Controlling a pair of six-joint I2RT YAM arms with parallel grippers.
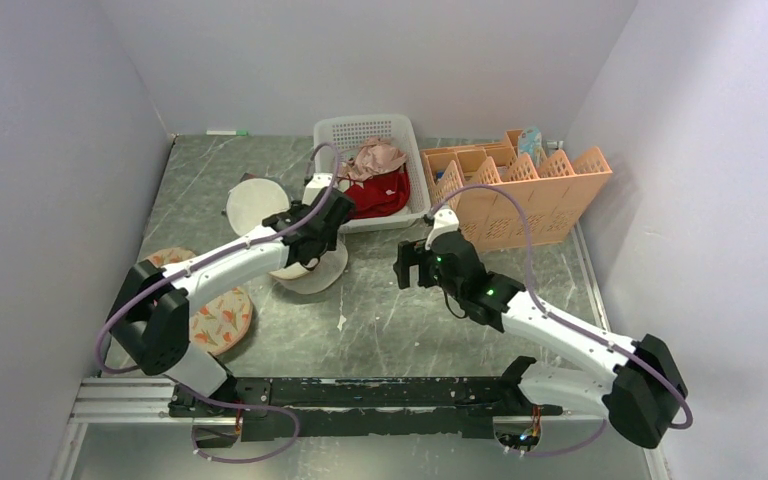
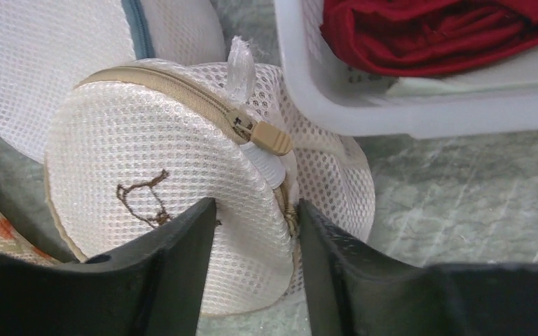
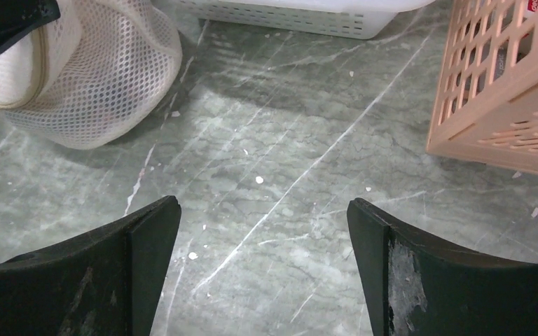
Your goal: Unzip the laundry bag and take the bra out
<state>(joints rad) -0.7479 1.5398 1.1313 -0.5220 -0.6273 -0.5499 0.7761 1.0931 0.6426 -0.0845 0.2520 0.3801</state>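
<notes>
Though tilted, laundry bag (image 2: 168, 175) between fingers (image 2: 161, 280).

My arms (image 1: 240, 255): white, with black joints.
Cables (image 1: 500, 187): purple loops.
Fingers (image 3: 406, 280): black; one maybe scratched, I think.

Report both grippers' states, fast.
Left gripper: jaws closing on the rim of the laundry bag.
Right gripper: jaws open, holding nothing.
</notes>
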